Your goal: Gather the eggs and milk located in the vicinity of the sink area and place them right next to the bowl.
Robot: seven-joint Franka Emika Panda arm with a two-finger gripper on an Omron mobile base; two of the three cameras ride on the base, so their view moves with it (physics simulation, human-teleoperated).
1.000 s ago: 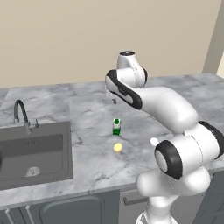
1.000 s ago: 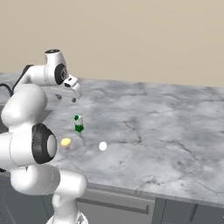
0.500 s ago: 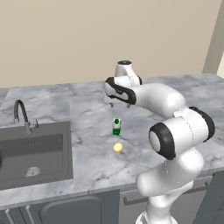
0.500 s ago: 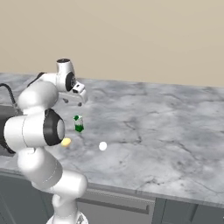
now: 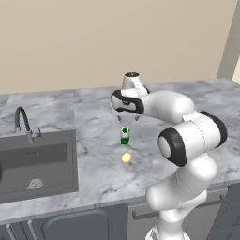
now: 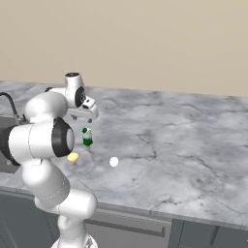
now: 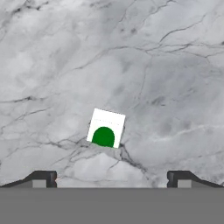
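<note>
The milk (image 5: 124,135) stands upright on the marble counter, a small carton with a white top and green base, also visible as milk (image 6: 87,136). My gripper (image 5: 130,115) hangs open just above it, pointing down, and appears as gripper (image 6: 86,116) from the other side. In the hand view the milk (image 7: 105,128) lies straight below, its green cap facing up, between and ahead of the wide-apart fingertips (image 7: 42,178). One small white egg (image 6: 114,162) rests on the counter to the carton's right. The sink (image 5: 37,161) lies to the left. The bowl is out of view.
A small yellow roundish thing (image 5: 126,158) lies on the counter just in front of the carton. The curved dark faucet (image 5: 21,122) rises behind the basin. My own bent arm (image 5: 187,136) looms over the counter's right half. A wall backs the counter.
The arm has folded and the gripper has come down and a little right until it hangs over the carton. The jaws stayed open. Carton, egg and yellow thing have not moved.
</note>
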